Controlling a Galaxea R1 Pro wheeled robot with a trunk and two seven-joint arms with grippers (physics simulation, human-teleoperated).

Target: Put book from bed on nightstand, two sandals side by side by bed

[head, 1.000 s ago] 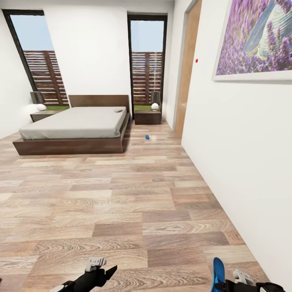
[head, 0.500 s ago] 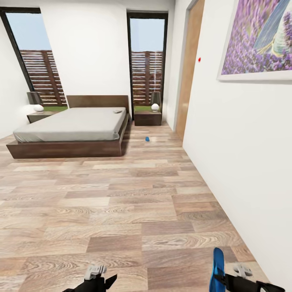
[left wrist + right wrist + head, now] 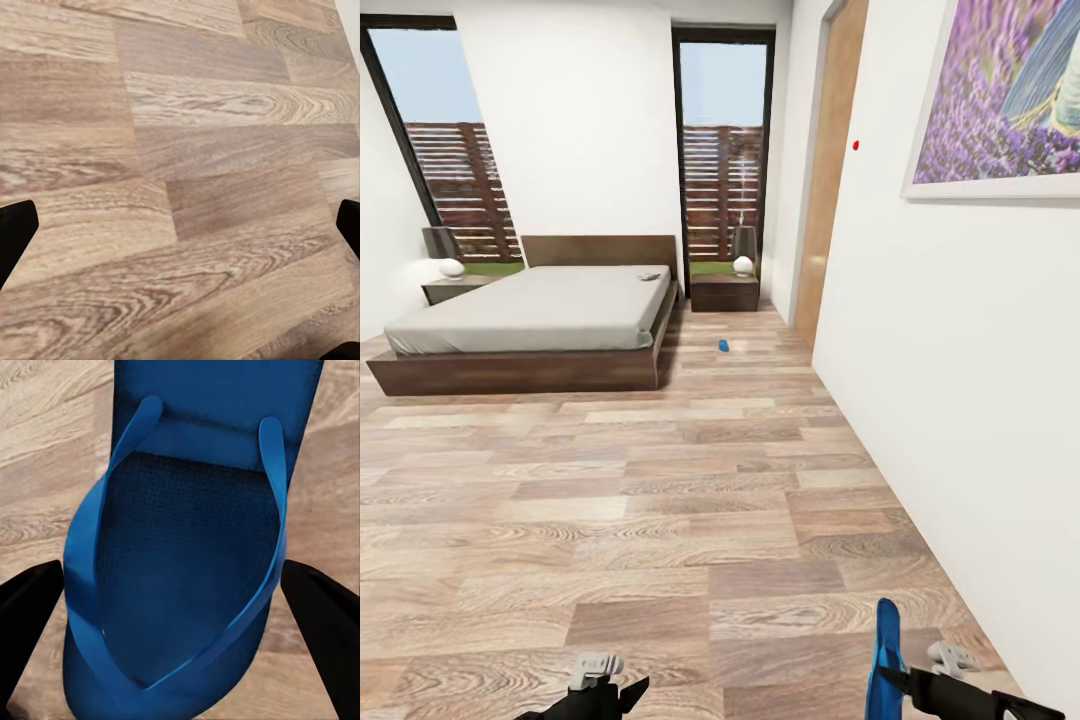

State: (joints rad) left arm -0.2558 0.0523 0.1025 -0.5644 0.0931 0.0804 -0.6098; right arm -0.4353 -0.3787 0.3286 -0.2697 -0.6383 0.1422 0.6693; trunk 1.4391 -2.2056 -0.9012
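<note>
One blue sandal (image 3: pixel 180 547) sits clamped upright between the right gripper's (image 3: pixel 905 682) fingers; the other sandal (image 3: pixel 724 345) lies on the floor right of the bed (image 3: pixel 530 320), whose mattress holds the book (image 3: pixel 650 276). Left gripper (image 3: pixel 180 247) spread wide, holding nothing.

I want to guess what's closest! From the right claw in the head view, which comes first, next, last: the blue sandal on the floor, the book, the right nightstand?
1. Sandal on the floor, beside the bed.
2. Right nightstand, by the window.
3. Book, on the bed near the headboard; nearly as far as the nightstand, so a close call.
</note>
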